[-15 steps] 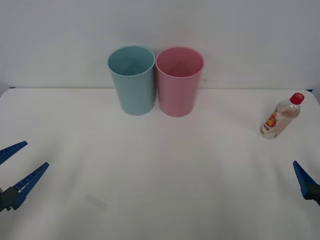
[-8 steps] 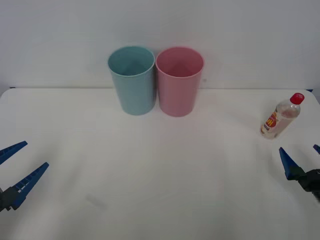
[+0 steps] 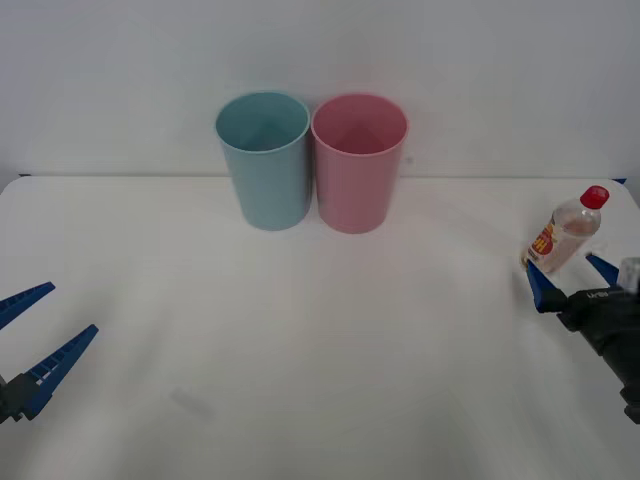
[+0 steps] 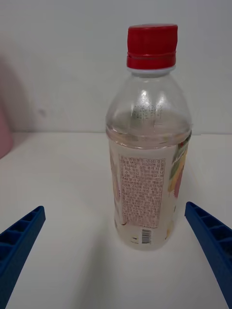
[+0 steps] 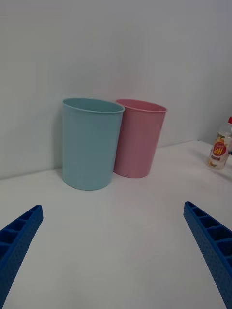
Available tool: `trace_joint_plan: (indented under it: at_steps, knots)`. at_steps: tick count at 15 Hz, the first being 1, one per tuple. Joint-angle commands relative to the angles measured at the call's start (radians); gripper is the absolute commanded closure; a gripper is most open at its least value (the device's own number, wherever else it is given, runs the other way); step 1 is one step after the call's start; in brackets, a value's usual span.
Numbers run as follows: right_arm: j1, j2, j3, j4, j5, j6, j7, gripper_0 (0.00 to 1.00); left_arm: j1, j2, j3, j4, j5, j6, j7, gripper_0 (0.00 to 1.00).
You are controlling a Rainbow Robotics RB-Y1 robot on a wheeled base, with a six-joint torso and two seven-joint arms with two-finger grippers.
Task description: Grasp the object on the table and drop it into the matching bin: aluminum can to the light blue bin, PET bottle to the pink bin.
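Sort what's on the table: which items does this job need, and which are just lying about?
Needed:
- bottle, standing upright just ahead of the open right gripper jaws
- pink bin, its target

Not needed:
- light blue bin, for cans
- left gripper, open, idle

My right gripper (image 3: 567, 273) is spread wide at the table's (image 3: 330, 380) right edge, its fingertips still short of the upright PET bottle (image 3: 563, 232); there's bare tabletop between each finger and the bottle, nothing touching. The pink bin (image 3: 358, 162) and light blue bin (image 3: 265, 158) stand side by side, just about touching, at the middle of the back edge, well apart from the bottle. Open white surface runs between bottle and bins. My left gripper (image 3: 32, 338) sits open at the left edge, with bare tabletop ahead of it.
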Motion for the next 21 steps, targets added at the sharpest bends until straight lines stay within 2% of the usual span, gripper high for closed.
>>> trace_joint_plan:
  at_steps: [1,11,17,18,19,21]
  knots:
    - [-0.078,-0.004,-0.002,0.082,0.020,0.011,0.003,0.00,0.000,0.000,0.000,0.000,0.000,0.000,0.000,0.00]
    - [-0.321,-0.023,-0.002,0.354,0.051,0.053,0.031,0.00,0.000,0.000,0.000,0.000,0.000,0.000,0.000,0.00]
    - [-0.336,-0.023,0.004,0.371,0.053,0.060,0.048,0.00,0.000,0.000,0.000,0.000,0.000,0.000,0.000,0.00]
    - [-0.336,-0.023,0.003,0.371,0.053,0.062,0.048,0.43,0.000,0.000,0.000,0.000,0.000,0.000,0.000,0.00]
    - [-0.336,-0.023,0.003,0.371,0.051,0.062,0.048,0.96,0.000,0.000,0.000,0.000,0.000,0.000,0.000,0.00]
    - [-0.336,-0.023,0.003,0.371,0.051,0.060,0.046,1.00,0.000,0.000,0.000,0.000,0.000,0.000,0.000,0.00]
